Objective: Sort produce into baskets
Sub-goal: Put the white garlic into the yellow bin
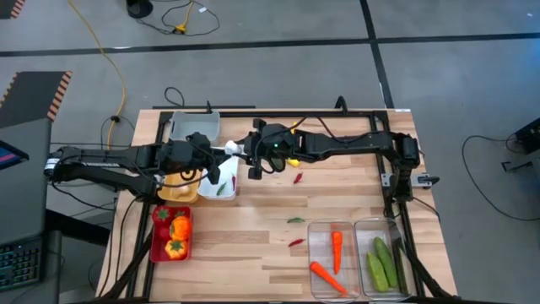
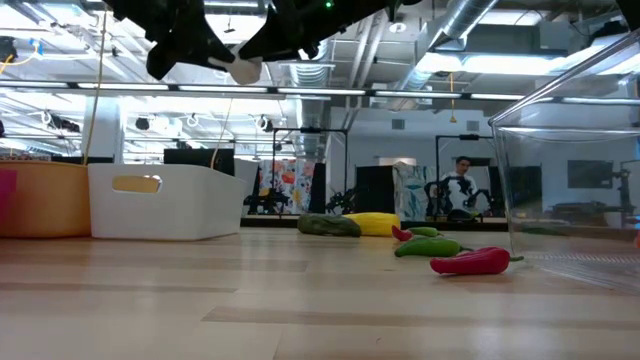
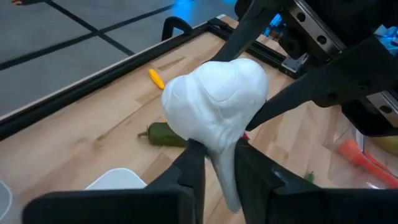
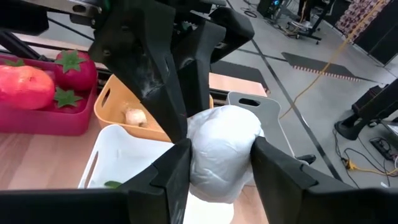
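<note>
A white garlic (image 1: 230, 149) hangs in the air between my two grippers, over the far end of the white basket (image 1: 224, 181). My left gripper (image 1: 217, 152) is shut on it from the table's left. My right gripper (image 1: 245, 150) comes from the right, its fingers on either side of the bulb (image 4: 221, 149). In the low view the garlic (image 2: 245, 70) shows high above the table. Below lie the yellow basket (image 4: 118, 102) with another garlic (image 4: 134, 116), the red basket (image 1: 171, 234) with tomatoes and peppers, and the grey basket (image 1: 196, 127). My left gripper pinches the garlic's narrow stem end (image 3: 219, 155) between its two fingers, coming roughly level from the table's left. The bulb stands out beyond the fingertips, lifted clear of everything. My right gripper has the garlic's round bulb (image 4: 199, 155) between its two fingers (image 4: 171, 171), one on each side, coming roughly level from the table's right. The garlic is clear of the basket below.
Loose on the table are a yellow piece (image 1: 293, 160), red chilies (image 1: 298, 178) (image 1: 295, 242) and a green one (image 1: 295, 220). Two clear baskets at the near right hold carrots (image 1: 336, 252) and cucumbers (image 1: 381, 262). Bare wood lies in the middle.
</note>
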`<action>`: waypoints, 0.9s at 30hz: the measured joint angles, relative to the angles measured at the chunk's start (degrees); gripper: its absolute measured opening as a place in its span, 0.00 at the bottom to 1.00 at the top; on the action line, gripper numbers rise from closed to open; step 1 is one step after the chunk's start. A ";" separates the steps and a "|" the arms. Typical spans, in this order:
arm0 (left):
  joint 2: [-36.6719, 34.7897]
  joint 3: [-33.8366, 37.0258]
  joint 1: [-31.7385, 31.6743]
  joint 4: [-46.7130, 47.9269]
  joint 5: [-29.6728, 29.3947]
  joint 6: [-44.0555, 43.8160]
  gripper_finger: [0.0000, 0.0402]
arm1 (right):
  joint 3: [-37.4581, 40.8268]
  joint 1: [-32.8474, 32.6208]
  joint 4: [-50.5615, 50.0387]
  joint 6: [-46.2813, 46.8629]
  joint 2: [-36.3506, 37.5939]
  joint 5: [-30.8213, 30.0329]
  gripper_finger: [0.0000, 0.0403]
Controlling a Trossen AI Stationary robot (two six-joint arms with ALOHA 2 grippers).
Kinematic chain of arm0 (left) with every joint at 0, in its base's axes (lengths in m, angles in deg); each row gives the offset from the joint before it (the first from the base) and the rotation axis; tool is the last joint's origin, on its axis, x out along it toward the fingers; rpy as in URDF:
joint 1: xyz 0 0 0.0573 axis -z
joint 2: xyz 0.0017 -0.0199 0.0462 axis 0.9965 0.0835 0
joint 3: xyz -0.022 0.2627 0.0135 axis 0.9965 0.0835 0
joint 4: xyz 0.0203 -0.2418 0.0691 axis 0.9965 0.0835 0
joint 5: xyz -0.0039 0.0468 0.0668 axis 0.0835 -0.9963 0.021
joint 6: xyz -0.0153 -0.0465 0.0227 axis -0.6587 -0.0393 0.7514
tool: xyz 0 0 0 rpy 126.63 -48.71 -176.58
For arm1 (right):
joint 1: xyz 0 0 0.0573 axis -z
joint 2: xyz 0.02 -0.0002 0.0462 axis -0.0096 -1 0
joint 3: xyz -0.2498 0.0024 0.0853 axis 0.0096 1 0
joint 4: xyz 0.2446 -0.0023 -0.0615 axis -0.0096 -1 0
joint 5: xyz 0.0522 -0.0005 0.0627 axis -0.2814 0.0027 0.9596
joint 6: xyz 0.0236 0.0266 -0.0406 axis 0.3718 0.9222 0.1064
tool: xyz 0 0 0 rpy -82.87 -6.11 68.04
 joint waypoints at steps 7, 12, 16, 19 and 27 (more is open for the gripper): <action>0.00 0.00 0.00 0.31 -0.52 1.71 0.09 | 0.00 0.02 -0.06 0.07 0.00 0.02 0.49; 0.00 0.00 0.00 0.30 -0.64 1.76 0.10 | 0.00 0.02 -0.06 0.11 0.00 0.02 0.49; 0.00 0.00 0.00 0.57 -0.67 1.80 0.10 | 0.00 0.02 -0.08 0.17 0.00 0.04 0.50; 0.00 0.00 0.00 0.85 -0.69 1.91 0.10 | 0.00 0.02 -0.10 0.17 0.00 0.07 0.53; -0.05 0.00 -0.78 1.97 -0.67 1.93 0.10 | 0.00 0.00 -0.16 0.17 0.00 0.23 0.66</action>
